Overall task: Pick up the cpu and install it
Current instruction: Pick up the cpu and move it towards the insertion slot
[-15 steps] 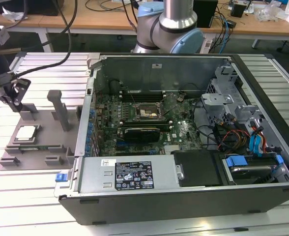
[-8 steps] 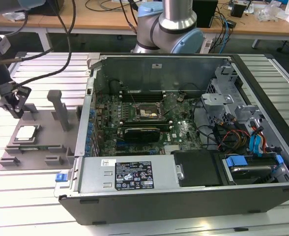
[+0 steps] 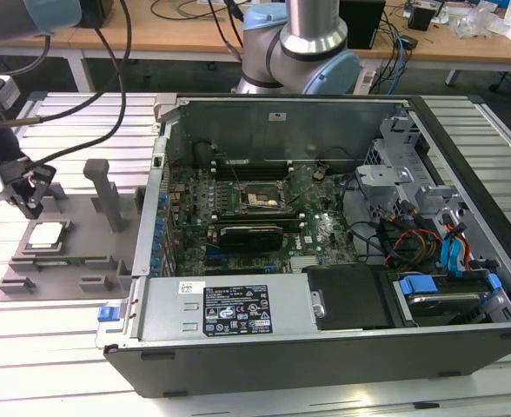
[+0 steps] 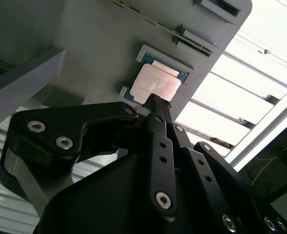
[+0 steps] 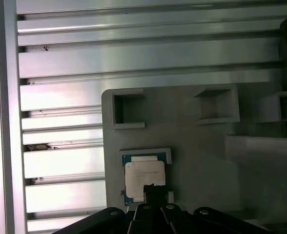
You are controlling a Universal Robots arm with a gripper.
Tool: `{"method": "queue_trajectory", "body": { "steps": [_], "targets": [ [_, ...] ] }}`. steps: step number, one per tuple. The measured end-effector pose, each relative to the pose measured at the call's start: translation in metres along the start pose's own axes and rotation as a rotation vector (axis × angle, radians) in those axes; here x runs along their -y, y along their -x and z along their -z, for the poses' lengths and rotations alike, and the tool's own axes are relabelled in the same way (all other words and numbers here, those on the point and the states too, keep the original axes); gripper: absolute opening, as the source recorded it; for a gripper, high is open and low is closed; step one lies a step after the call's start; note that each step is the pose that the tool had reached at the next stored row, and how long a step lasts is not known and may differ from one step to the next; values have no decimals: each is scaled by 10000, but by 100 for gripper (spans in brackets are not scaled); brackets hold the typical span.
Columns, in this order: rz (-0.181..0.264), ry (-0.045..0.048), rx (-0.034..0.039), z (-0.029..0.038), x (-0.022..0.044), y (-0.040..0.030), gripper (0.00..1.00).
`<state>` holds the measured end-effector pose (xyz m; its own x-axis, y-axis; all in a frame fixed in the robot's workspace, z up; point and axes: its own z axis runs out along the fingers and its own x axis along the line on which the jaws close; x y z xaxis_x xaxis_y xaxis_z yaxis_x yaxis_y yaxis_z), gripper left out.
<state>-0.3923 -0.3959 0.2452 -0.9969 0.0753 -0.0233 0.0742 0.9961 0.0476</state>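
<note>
The cpu [image 3: 47, 234], a thin square chip with a silvery-beige top and green edge, lies flat in a recess of the grey plastic fixture [image 3: 86, 228] at the exterior view's left. Both wrist views show the cpu [image 4: 155, 84] [image 5: 143, 174] seated in its pocket. My gripper [image 3: 31, 207] hangs just above it, its black fingers drawn together into one tip [image 4: 155, 101] [image 5: 151, 189] over the chip's edge, with nothing between them. The tip does not touch the chip. The dark socket [image 3: 260, 200] lies on the motherboard inside the open computer case [image 3: 325, 102].
Upright grey blocks [image 3: 106, 193] rise from the fixture beside my gripper. Cables [image 3: 108, 61] loop from the arm over the slatted aluminium table [image 3: 56, 347]. The case's metal wall [image 3: 149, 217] stands between the fixture and the motherboard; drive cages and wiring [image 3: 412, 226] crowd its far side.
</note>
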Motion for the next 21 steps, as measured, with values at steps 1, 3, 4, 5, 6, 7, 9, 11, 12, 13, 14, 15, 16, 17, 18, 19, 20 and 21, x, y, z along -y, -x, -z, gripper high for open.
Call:
{"method": "queue_trajectory", "body": {
  "steps": [1, 3, 4, 5, 6, 7, 9, 11, 12, 13, 14, 15, 16, 17, 18, 19, 20, 21],
  "targets": [
    [0, 1, 0, -21, 10, -6, 11],
    [-1, 1, -1, -116, 30, -27, 11],
    [0, 1, -1, -139, 33, -30, 11],
    [0, -1, -3, -144, 34, -31, 11],
    [0, -1, -3, -144, 33, -31, 11],
    [0, 0, -2, -145, 33, -30, 11],
    [0, 1, -1, -146, 33, -31, 11],
    [0, 0, -2, -146, 33, -31, 16],
    [0, 1, -1, -146, 33, -31, 23],
    [0, 0, -1, -146, 33, -31, 36],
    [0, 0, -2, -146, 33, -31, 36],
    [0, 1, -2, -146, 33, -31, 42],
    [0, 1, -1, -146, 33, -31, 48],
    [0, 1, -1, -147, 33, -31, 54],
    [0, 0, -1, -146, 33, -31, 60],
    [0, 1, -1, -147, 33, -31, 60],
    [0, 0, -1, -147, 33, -31, 66],
    [10, 4, 4, -162, 33, -30, 66]
  ]
}}
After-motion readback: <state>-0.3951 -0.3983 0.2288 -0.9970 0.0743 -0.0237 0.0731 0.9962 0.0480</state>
